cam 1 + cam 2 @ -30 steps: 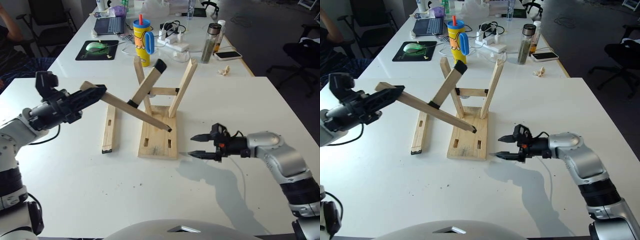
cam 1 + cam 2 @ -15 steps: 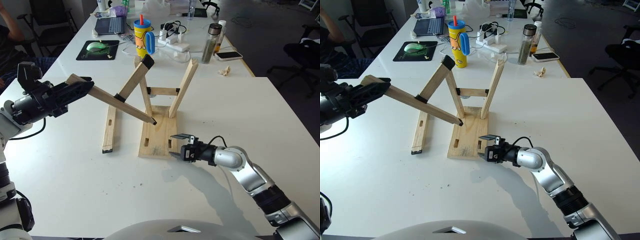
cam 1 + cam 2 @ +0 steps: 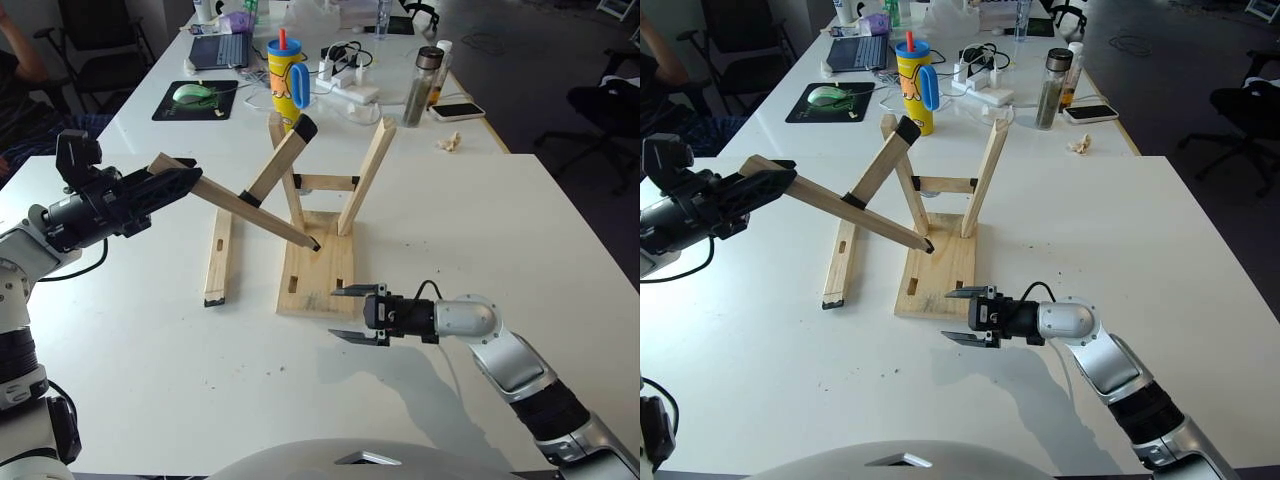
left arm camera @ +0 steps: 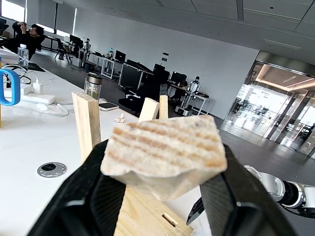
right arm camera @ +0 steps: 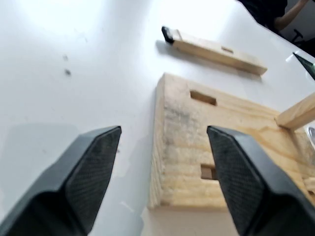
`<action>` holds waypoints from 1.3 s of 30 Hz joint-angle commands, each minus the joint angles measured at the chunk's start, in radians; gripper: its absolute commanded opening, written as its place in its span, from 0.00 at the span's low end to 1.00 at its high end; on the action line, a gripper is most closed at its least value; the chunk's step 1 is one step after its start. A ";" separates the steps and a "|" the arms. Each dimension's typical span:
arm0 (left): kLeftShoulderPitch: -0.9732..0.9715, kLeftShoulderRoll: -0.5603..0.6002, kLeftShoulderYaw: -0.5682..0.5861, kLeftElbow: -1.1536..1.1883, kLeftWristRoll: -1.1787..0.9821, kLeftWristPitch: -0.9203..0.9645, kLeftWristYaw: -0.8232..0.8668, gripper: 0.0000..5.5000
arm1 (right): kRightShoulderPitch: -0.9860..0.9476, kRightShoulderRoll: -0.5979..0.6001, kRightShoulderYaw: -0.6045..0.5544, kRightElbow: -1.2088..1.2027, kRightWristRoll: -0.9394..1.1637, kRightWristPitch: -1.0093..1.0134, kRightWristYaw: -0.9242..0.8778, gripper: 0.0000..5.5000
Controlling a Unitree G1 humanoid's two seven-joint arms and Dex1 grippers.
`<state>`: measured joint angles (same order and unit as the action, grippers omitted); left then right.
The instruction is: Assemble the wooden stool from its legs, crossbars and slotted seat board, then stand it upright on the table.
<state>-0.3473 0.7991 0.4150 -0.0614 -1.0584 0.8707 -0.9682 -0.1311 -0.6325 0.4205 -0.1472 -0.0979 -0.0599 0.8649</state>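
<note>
no words, numbers or signs can be read here. the yellow cup (image 3: 287, 85) stands far past the left hand (image 3: 178, 183), on the back counter. it has some marks on its side, but they are too small to tell what they say. the tall bottle (image 3: 423, 85) stands far past the right hand (image 3: 347, 313), and anything written on it is too small to read as well.
</note>
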 commanded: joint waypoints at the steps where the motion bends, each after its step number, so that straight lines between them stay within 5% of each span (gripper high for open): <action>1: -0.003 0.004 0.004 -0.013 0.000 0.001 -0.008 0.37 | -0.035 -0.004 0.040 0.118 -0.180 -0.062 -0.091 0.59; 14: -0.002 -0.015 -0.045 -0.041 0.065 -0.027 0.018 0.37 | -0.102 0.040 -0.027 0.232 -0.241 -0.090 -0.225 0.59; 27: 0.021 -0.016 -0.145 -0.056 0.235 -0.131 -0.014 0.37 | -0.095 0.019 -0.127 0.235 -0.106 -0.092 -0.148 0.59; 32: -0.035 -0.025 -0.189 -0.036 0.283 -0.176 -0.032 0.37 | -0.033 0.127 -0.305 0.009 0.407 0.318 -0.057 0.59; 39: -0.115 -0.040 -0.256 0.009 0.341 -0.219 -0.070 0.37 | -0.083 0.363 -0.324 0.035 0.492 0.534 -0.320 0.51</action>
<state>-0.4149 0.7591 0.1781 -0.0756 -0.7406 0.6698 -1.0180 -0.2057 -0.3157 0.0772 -0.1120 0.4013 0.4334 0.6024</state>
